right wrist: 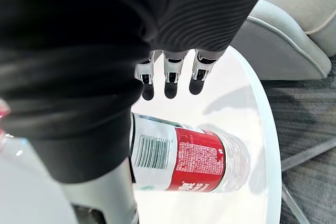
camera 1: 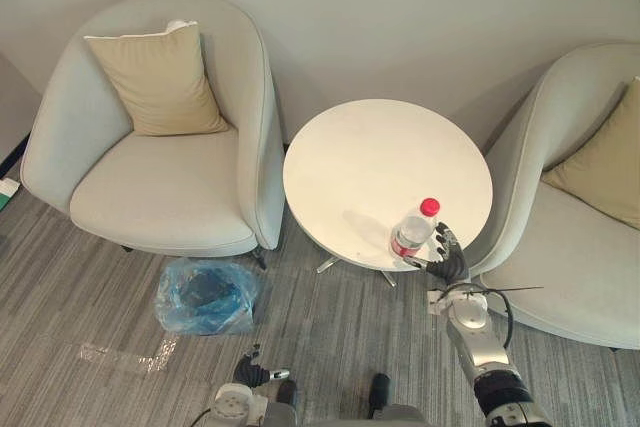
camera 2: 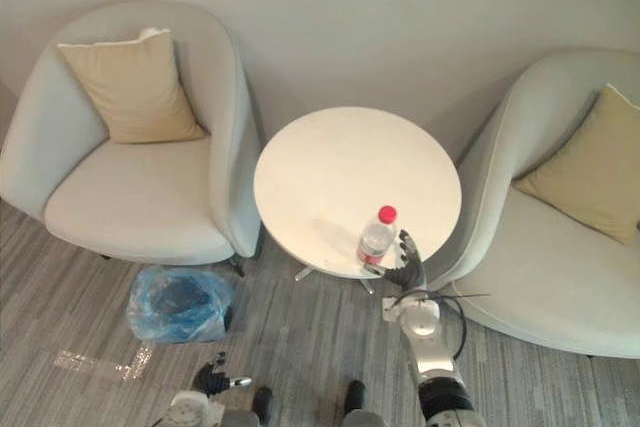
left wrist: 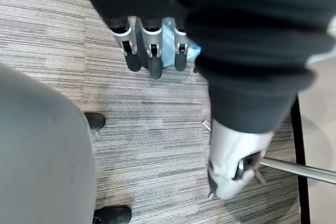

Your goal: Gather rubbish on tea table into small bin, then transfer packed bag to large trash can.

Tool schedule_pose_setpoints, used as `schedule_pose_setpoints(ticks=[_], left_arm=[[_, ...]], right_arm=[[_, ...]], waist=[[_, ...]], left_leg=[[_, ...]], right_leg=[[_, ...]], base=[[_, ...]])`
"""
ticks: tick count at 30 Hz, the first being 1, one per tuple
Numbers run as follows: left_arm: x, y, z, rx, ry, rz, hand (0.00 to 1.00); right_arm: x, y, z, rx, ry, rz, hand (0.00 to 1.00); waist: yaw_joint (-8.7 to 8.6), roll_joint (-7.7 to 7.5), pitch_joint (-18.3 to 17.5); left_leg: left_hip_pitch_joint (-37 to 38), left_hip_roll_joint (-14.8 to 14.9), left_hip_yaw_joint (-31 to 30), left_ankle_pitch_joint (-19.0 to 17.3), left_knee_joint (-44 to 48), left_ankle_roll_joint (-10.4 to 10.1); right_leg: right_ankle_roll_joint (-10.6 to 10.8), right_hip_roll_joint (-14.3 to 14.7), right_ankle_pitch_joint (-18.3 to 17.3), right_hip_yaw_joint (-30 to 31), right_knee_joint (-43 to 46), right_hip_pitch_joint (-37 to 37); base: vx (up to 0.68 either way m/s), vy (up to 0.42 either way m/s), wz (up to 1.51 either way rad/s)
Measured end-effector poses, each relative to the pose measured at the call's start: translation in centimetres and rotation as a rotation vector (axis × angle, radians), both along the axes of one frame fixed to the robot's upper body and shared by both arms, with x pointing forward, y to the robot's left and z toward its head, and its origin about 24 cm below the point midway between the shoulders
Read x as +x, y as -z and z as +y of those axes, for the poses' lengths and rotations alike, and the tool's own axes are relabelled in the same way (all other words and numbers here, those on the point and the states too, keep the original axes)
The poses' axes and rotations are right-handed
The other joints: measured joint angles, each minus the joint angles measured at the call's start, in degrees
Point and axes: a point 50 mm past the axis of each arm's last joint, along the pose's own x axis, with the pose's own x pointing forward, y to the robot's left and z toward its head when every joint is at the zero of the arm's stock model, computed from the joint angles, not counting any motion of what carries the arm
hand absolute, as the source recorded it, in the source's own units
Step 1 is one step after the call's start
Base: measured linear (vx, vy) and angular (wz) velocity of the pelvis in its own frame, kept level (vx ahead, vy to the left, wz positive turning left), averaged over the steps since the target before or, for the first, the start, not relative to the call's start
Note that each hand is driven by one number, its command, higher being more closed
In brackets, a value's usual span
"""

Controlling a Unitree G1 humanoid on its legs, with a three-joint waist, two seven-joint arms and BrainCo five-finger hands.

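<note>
Nearest you, the left robot hand (camera 1: 262, 375) hangs low over the carpet (camera 1: 330, 337), its fingers (left wrist: 152, 56) straight and holding nothing. Just past it the small bin (camera 1: 207, 294), lined with a blue bag, stands on the floor by the front corner of the left armchair (camera 1: 150, 192). Open carpet lies between the bin and the legs of the worktop (camera 1: 370, 147). Your right robot hand (camera 1: 447, 259) is at the worktop's near edge, its fingers (right wrist: 167, 80) straight and alongside the bottle (camera 1: 412, 232), not wrapped round it. The bottle stands just inside that edge, long axis upright, red cap (camera 1: 430, 207) on top. Bare white surface stretches beyond it. The right armchair (camera 1: 575, 247) sits close against the worktop's rim, beside your right robot hand
</note>
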Motion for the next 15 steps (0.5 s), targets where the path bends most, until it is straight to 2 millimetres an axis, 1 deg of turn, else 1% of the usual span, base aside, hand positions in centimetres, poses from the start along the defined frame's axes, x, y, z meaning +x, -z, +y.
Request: schedule_pose_setpoints(ticks=[1, 5, 6, 8, 9, 12, 15], left_arm=[[0.0, 0.0, 0.0, -0.003, -0.004, -0.001, 0.00], [0.5, -0.3, -0.1, -0.016, -0.014, -0.026, 0.00], [0.7, -0.4, -0.1, -0.022, -0.021, -0.034, 0.00], [1.0, -0.6, -0.2, -0.032, -0.032, -0.052, 0.00], [1.1, -0.7, -0.2, -0.040, -0.043, -0.058, 0.00], [1.6, -1.0, -0.2, -0.056, -0.061, -0.087, 0.00], [2.0, -1.3, -0.3, -0.069, -0.072, -0.116, 0.00]], right_arm=[[0.2, -0.2, -0.1, -0.004, 0.009, -0.006, 0.00], [2.1, -1.3, -0.1, -0.016, 0.034, -0.037, 0.00], [2.6, -1.9, -0.2, -0.008, 0.050, -0.056, 0.00], [3.5, -2.9, -0.1, -0.004, 0.065, -0.093, 0.00], [4.0, -3.4, -0.3, 0.002, 0.078, -0.106, 1.00], [5.1, -4.7, -0.6, 0.003, 0.096, -0.140, 1.00], [6.3, -6.0, -0.5, 0.042, 0.109, -0.177, 1.00]], waist=[[0.01, 0.02, 0.01], [0.87, 0.35, 1.39], [1.23, 0.53, 1.60], [1.26, 0.94, 3.24], [1.34, 1.25, 3.65], [2.40, 1.69, 5.25], [2.49, 2.05, 6.91]], left_leg=[[-0.50, -0.02, -0.39, 0.19, 0.01, 0.08], [-1.39, -0.12, -0.67, 0.32, 0.05, 0.06], [-2.25, -0.20, -0.81, 0.44, 0.13, 0.12], [-2.83, -0.51, -1.72, 0.78, 0.22, 0.19], [-3.55, -0.69, -1.97, 0.87, 0.28, 0.28], [-4.92, -1.05, -1.96, 0.91, 0.85, 0.27], [-5.62, -1.12, -2.07, 0.91, 1.10, 0.28]], right_leg=[[0.00, -0.01, 0.00, -0.47, 0.00, -0.21], [-0.02, -0.05, 0.01, -0.79, 0.02, -1.03], [-0.03, -0.11, 0.02, -0.91, 0.02, -1.74], [-0.04, -0.37, 0.03, -1.59, 0.03, -1.89], [-0.03, -0.52, 0.03, -1.90, 0.03, -2.36], [-0.08, -0.82, 0.09, -2.00, 0.07, -3.40], [-0.08, -0.93, 0.08, -2.00, 0.57, -4.10]], base=[[0.02, -0.004, 0.17], [0.02, 0.006, 0.06], [0.02, 0.010, 0.12], [0.01, 0.008, 0.18], [-0.01, 0.016, 0.16], [0.00, 0.023, 0.07], [-0.01, 0.011, 0.02]])
